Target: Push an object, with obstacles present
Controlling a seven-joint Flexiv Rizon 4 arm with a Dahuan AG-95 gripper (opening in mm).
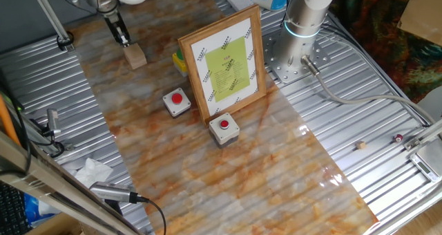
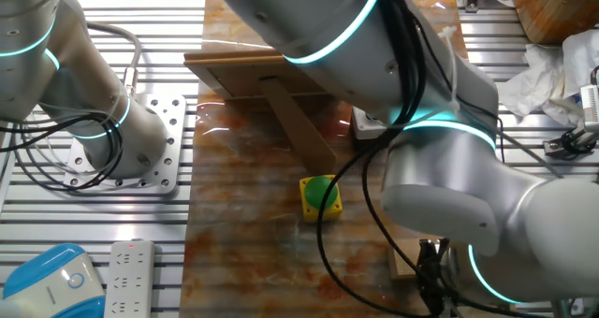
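From one fixed view I see the gripper (image 1: pixel 123 37) at the far left end of a glossy, marbled orange-and-grey mat (image 1: pixel 207 159) laid over a ribbed metal table (image 1: pixel 387 124). Its dark fingers stand narrow, close together, tips just above and touching or nearly touching the top of the wooden cube (image 1: pixel 135 55), a plain light-tan block with squared edges that sits on the mat. I cannot tell whether the fingers pinch it or only rest against it. Well apart from it toward the middle of the mat stands the framed picture (image 1: pixel 226 62), tilted back, with a smooth wood frame, a white mount and a yellow-green sheet. Two grey square button boxes lie in front of it: one (image 1: pixel 177 101) just beside its left lower corner, the other (image 1: pixel 224 128) just below its bottom edge. Each carries a round red button. A yellow box (image 1: pixel 180 61) peeks out behind the frame's left side. Crumpled white paper (image 1: pixel 91 171) lies on the ribbed metal at lower left.

From the other fixed view I look past the bulky white arm (image 2: pixel 440 168), which hides most of the mat. I see the frame's plain back with its wooden prop (image 2: pixel 299 122), and the yellow box (image 2: pixel 321 196) with a green round top. A tan edge at the bottom right may be the cube; the fingers are too hidden to judge.
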